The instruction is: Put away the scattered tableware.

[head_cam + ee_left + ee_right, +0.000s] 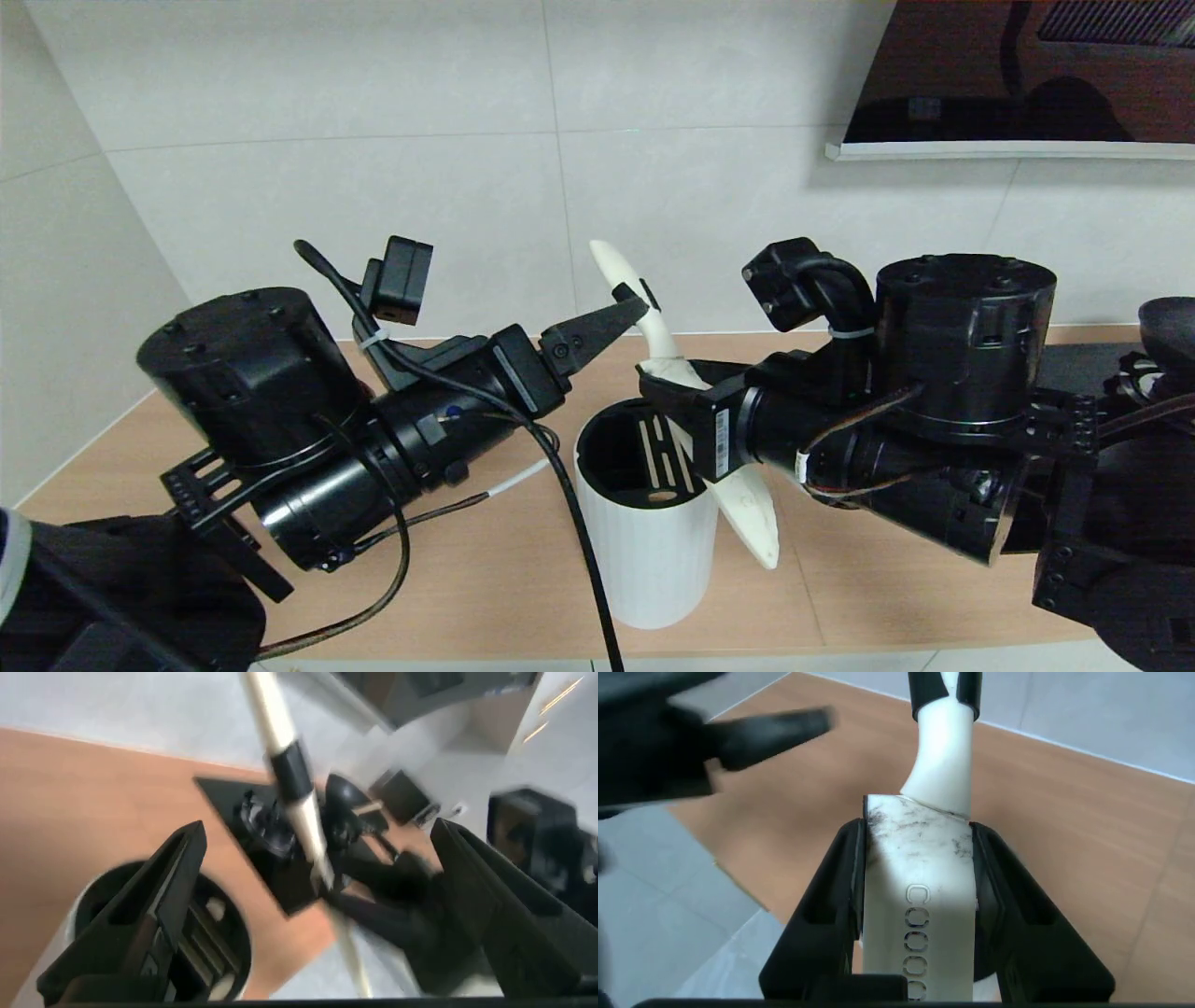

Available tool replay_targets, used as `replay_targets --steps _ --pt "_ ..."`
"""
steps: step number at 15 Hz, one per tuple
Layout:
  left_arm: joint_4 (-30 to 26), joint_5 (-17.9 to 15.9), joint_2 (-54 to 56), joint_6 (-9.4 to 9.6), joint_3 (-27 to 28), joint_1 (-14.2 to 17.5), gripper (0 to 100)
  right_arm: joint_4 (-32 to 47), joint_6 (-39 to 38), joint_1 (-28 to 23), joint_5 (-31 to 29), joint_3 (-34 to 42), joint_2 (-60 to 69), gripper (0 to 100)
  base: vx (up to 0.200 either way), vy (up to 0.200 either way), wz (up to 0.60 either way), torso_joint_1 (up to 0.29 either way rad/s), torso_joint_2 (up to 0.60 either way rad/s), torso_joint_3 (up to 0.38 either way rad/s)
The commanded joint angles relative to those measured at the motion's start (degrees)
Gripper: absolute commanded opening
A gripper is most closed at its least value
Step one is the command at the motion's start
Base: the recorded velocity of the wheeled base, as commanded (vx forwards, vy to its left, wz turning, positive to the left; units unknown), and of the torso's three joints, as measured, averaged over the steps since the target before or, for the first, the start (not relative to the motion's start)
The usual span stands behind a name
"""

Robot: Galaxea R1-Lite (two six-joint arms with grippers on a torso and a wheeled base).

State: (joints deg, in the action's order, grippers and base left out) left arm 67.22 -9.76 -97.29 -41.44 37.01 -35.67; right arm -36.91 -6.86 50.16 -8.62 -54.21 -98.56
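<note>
The right tool (pixel 920 849) is clenched tight on the wide part of a long white knife (pixel 924 905). In the head view this tool (pixel 686 406) holds the white knife (pixel 752 509) up in the air, off the counter (pixel 448 579). The knife is tilted. Its thin handle points up toward the wall and its other end hangs down low.

The left tool (pixel 318 831) is wide open. Its two fingers (pixel 154 910) stand one on each side of the handle, near a black band (pixel 291 765). From the head view, one tip of the left tool (pixel 627 313) looks very near that band, maybe just touching it. It is not gripping the knife.

Right under the knife stands a tall white cup (pixel 644 569) with a dark inside. A few slots show in it. The low end of the knife hangs outside the cup, down along its side.

So I think the job is partly done. The knife is picked up and brought to the cup. It is not in the cup yet. What is left is to get the low end over the rim and let the knife slide in.

Far back on the counter lies a black mat (pixel 280 873) with dark things on it, too blurry to name.
</note>
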Motion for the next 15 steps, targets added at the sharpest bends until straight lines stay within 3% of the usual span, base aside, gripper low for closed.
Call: replay_targets --steps 1,4,14,15 --pt "0.5 0.0 -1.6 -0.93 0.0 -0.5 100 0.0 -0.3 1.3 0.0 0.2 -0.4 0 0.000 0.000 0.00 0.000 0.00 0.000" --pt "0.9 0.0 -1.8 -2.07 0.1 -0.4 100 0.0 -0.4 2.5 0.0 0.6 -0.6 0 0.000 0.000 0.00 0.000 0.00 0.000" --pt "4.7 1.3 -4.7 -1.89 0.2 -0.4 100 0.0 -0.3 5.0 -0.5 1.7 -0.4 0 0.000 0.000 0.00 0.000 0.00 0.000" --pt "4.7 1.3 -4.7 -1.89 0.2 -0.4 0 0.0 -0.3 5.0 -0.4 1.7 -0.4 0 0.000 0.000 0.00 0.000 0.00 0.000"
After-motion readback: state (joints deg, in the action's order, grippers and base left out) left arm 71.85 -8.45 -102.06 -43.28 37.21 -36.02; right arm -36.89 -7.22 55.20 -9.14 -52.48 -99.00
